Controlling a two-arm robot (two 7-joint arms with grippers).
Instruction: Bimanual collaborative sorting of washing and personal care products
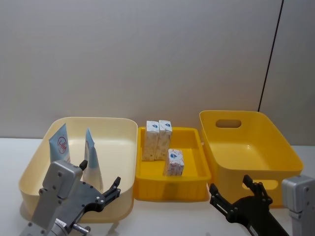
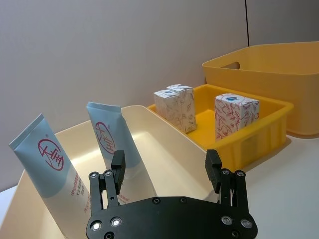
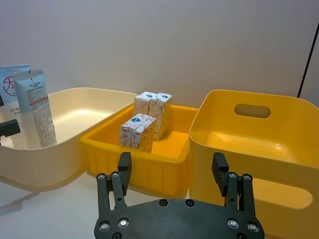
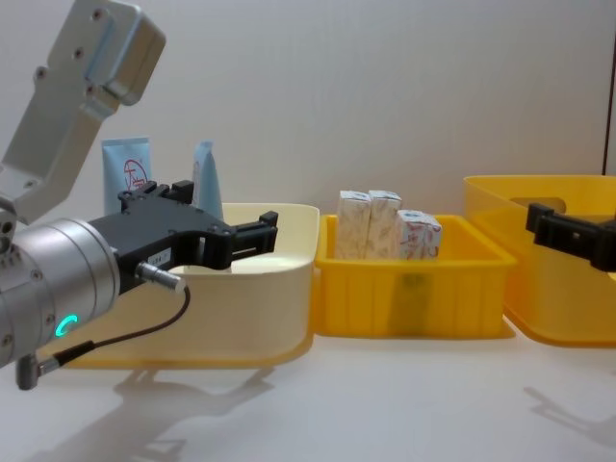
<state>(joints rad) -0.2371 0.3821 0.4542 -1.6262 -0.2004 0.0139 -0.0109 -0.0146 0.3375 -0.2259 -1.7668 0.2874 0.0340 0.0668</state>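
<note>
– While both arms sit low at the near edge, what's the left tool [image 2: 165,162] doing?
– Jaws wide apart, nothing btw them. It's in front of the cream bin [image 1: 93,120], by the near wall at about rim height, angled twd the tray.
– And the right tool [image 3: 171,163]?
– Same: fingers spread, gripping nothing, just before the near wall of the deep yellow bin [image 1: 275,142].
– Where are the products?
– Two light-blue tubes are in the cream bin, left part. The left tube [image 1: 60,143] and the right tube [image 1: 91,152] stand beside each other w/ a small gap. Both have a red round logo, crimped end up, tilted. Lower ends are hidden.
– Packs?
– Three patterned ones in the shallow yellow tray [image 1: 170,189], the ctr container. The back-left pack [image 1: 152,139] and back-right pack [image 1: 165,136] stand upright, side by side, touching. The front pack [image 1: 175,162] sits nearer and a bit to the right, apart from them.
– Layout?
– Cream bin, tray, deep bin in a row, L to R, on the white tabletop [image 1: 162,216], walls close together.
</note>
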